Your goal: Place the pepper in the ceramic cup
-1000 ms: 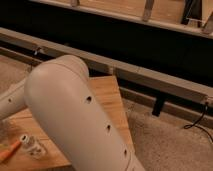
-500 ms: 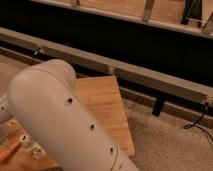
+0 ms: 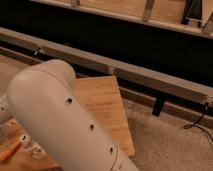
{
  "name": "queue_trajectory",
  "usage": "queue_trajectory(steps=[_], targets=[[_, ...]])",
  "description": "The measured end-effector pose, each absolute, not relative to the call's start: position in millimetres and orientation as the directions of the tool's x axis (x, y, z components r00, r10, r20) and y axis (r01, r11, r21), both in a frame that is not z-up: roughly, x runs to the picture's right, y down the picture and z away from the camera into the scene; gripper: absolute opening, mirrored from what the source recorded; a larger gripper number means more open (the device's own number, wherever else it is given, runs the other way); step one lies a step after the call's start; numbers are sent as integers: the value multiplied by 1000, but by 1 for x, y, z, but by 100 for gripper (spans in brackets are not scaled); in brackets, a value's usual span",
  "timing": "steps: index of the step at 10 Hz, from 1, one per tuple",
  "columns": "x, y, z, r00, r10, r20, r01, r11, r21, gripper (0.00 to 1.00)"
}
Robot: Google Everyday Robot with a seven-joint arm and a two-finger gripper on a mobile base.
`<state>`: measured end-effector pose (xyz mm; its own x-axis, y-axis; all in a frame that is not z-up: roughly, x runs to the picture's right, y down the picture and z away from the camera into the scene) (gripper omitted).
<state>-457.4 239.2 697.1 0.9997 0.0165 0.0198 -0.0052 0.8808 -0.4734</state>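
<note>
You have the pepper (image 3: 10, 150) lying unplaced on the table (image 3: 102, 102), and the arm (image 3: 60, 115) hides the gripper, so its grip cannot be told.

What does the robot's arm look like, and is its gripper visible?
The arm is a thick, pale beige tube with a rounded end and a row of small dark holes. It bears no cables or markings. The gripper is outside the picture.

No readable text anywhere; gripper out of view.
</note>
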Motion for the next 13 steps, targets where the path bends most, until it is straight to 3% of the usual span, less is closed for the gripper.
queue_trajectory(steps=[9, 13], targets=[[-456, 238, 698, 1000, 18, 19, -7, 882, -472, 65], [-443, 210, 705, 989, -37, 142, 88, 923, -375, 65]])
